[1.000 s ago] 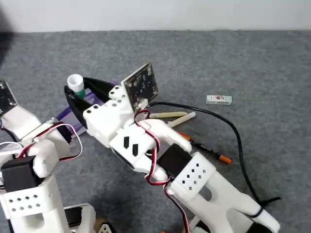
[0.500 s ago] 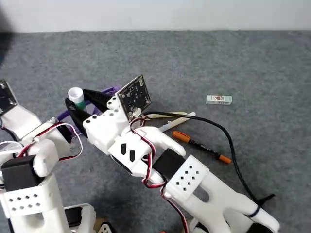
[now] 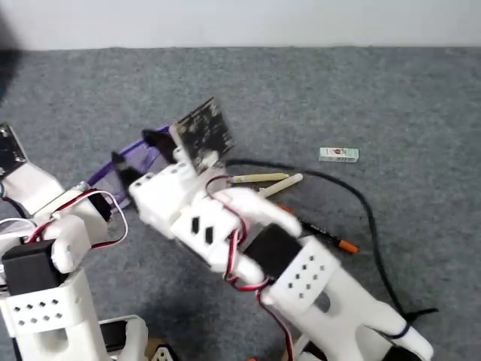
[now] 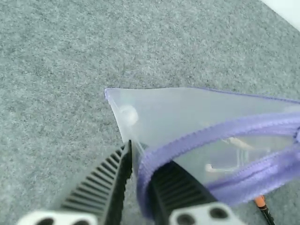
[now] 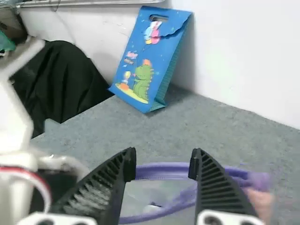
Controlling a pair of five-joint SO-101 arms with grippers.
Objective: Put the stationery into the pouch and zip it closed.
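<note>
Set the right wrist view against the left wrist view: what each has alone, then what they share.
Right wrist view: a blue gift bag, dark cloth, and the right end effector open, framing the pouch. Left wrist view: the left end effector clamped on the pouch's purple zipper edge, plus an orange pen tip. Shared: the clear pouch and grey carpet.

Glossy clear plastic pouch (image 4: 187,112) — rough, matt cloth table cover (image 4: 51,51).

No lettering is legible on the eraser (image 3: 338,154) or gift bag (image 5: 149,58)
</note>
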